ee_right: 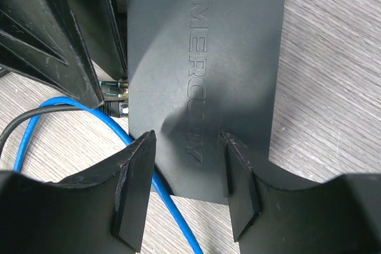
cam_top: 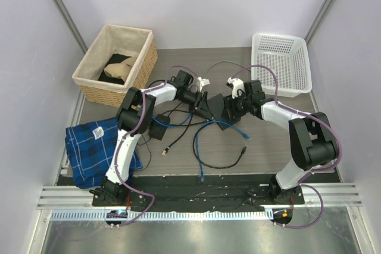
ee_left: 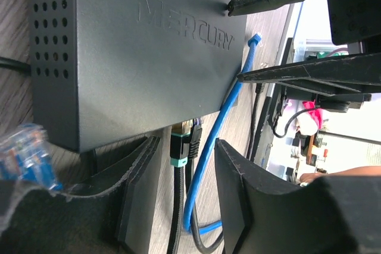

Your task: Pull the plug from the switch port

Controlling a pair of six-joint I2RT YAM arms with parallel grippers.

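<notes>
The switch port (ee_left: 149, 52) is a flat black box marked MERCURY, lying on the table between both grippers (cam_top: 215, 116). Two plugs (ee_left: 181, 144) sit in its sockets, one black with a teal band, one plain black. My left gripper (ee_left: 186, 176) is open, and its fingers (ee_left: 140, 188) straddle the plugs without touching them. My right gripper (ee_right: 187, 182) is open, and its fingers (ee_right: 241, 188) hang over the near end of the switch port (ee_right: 202, 57). The plugs show in the right wrist view (ee_right: 113, 98) beside the left gripper's fingers (ee_right: 53, 40).
A blue cable (ee_left: 217, 141) runs between the left fingers and over the switch port's corner (ee_right: 152, 182). Loose black and blue cables (cam_top: 208, 147) and a small black adapter (cam_top: 159, 130) lie nearby. A wicker basket (cam_top: 116, 63), a white plastic basket (cam_top: 283, 63) and a blue plaid cloth (cam_top: 95, 147) surround them.
</notes>
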